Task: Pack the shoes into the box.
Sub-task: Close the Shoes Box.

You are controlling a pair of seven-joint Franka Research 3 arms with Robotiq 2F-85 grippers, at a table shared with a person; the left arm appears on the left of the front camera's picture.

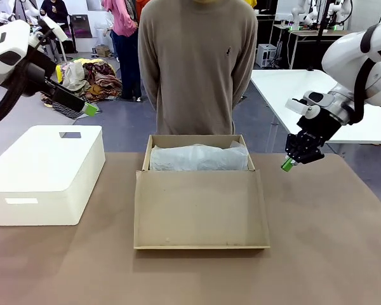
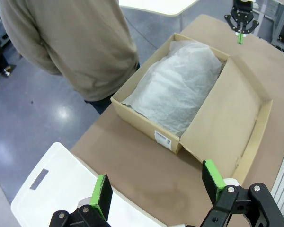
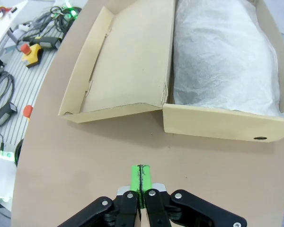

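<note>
Tan box (image 1: pixel 200 210) open, lid folded flat, white tissue (image 1: pixel 199 157) mounded inside; left gripper (image 2: pixel 157 182) spread, right gripper (image 3: pixel 141 177) pinched closed.

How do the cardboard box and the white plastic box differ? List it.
The cardboard box is tan with sharp edges; the white plastic box has rounded corners. The cardboard box stands open, flap folded out, tissue paper inside; the white plastic box's top is shut. Both sit on the table.
</note>
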